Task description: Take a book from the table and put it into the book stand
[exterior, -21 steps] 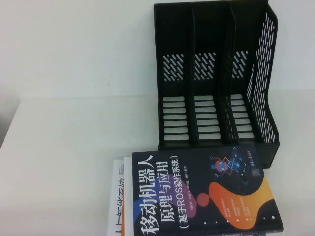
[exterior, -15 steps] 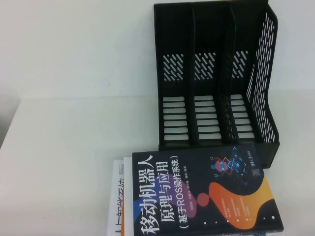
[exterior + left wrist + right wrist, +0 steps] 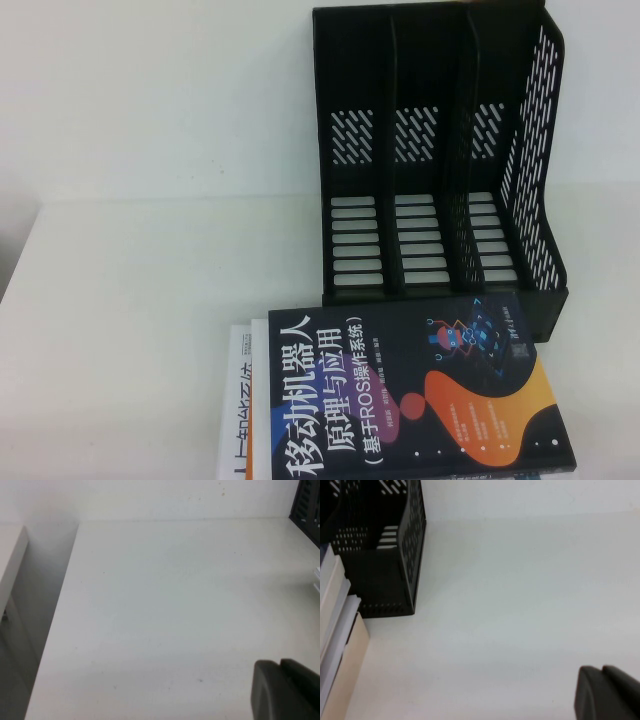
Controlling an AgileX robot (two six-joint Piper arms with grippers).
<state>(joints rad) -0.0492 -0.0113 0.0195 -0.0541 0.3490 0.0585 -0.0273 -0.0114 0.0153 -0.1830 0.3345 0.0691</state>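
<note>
The dark navy book (image 3: pixel 415 395), with a white Chinese title and orange blobs, lies flat on top of a stack at the front of the white table (image 3: pixel 150 300). Its far edge is close to the black three-slot book stand (image 3: pixel 440 160), which stands upright with all slots empty. Neither gripper shows in the high view. In the left wrist view my left gripper (image 3: pixel 280 664) is shut and empty over bare table, left of the books. In the right wrist view my right gripper (image 3: pixel 602 669) is shut and empty over bare table, right of the stand (image 3: pixel 380 555).
Under the navy book lie an orange-edged book (image 3: pixel 260 400) and a white book (image 3: pixel 236 410). The stack's page edges (image 3: pixel 337 630) show in the right wrist view. The table's left edge (image 3: pixel 60 615), with a gap beside it, shows in the left wrist view.
</note>
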